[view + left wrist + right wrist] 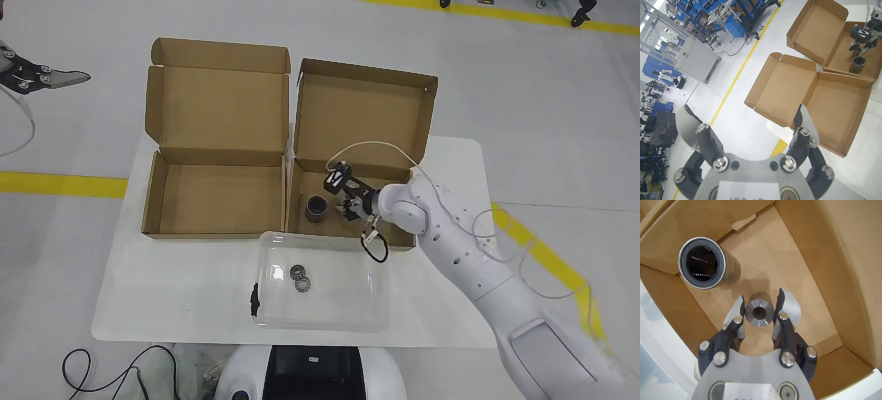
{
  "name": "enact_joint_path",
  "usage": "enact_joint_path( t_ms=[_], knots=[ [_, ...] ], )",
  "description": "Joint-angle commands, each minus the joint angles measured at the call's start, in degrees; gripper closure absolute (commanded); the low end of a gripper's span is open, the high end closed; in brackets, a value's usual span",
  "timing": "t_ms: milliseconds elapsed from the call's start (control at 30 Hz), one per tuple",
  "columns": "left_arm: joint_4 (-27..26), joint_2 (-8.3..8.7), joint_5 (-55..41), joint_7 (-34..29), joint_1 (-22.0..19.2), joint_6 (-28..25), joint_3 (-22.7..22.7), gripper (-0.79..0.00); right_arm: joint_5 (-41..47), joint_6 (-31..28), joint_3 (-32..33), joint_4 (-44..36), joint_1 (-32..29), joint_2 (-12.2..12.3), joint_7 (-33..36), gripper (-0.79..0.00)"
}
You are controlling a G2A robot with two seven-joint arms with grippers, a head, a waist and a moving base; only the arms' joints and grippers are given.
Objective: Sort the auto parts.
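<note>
right gripper (761, 297), fingers slightly apart, straddles a small steel bushing (758, 313) standing in the right cardboard box (791, 285) beside a linear bearing (701, 262). two rings (301, 277) remain in the near clear tray (375, 300), so sorting looks roughly half done. left gripper (743, 107), wide open and holding nothing, hangs far left.

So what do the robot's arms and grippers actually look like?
The right arm is smooth white, with a white cable looping off its wrist. The left gripper has a grey metal base, black links, silver screws and pale curved fingers. The right gripper matches.
</note>
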Motion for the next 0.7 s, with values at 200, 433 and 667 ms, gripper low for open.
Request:
enact_joint_path(
  t_ms=[200,433,667],
  knots=[
    [0.0,0.0,0.0,0.0,0.0,0.0,0.0,-0.785,-1.06,0.53,0.27,-0.22,0.75,-0.31,-0.1,-0.4],
    [0.0,0.0,0.0,0.0,0.0,0.0,0.0,-0.785,-4.43,2.61,3.21,-7.81,-1.2,0.96,1.28,-0.443],
    [0.0,0.0,0.0,0.0,0.0,0.0,0.0,-0.785,-6.69,-2.26,8.91,-21.33,-8.07,3.6,-1.21,-0.496]
  ],
)
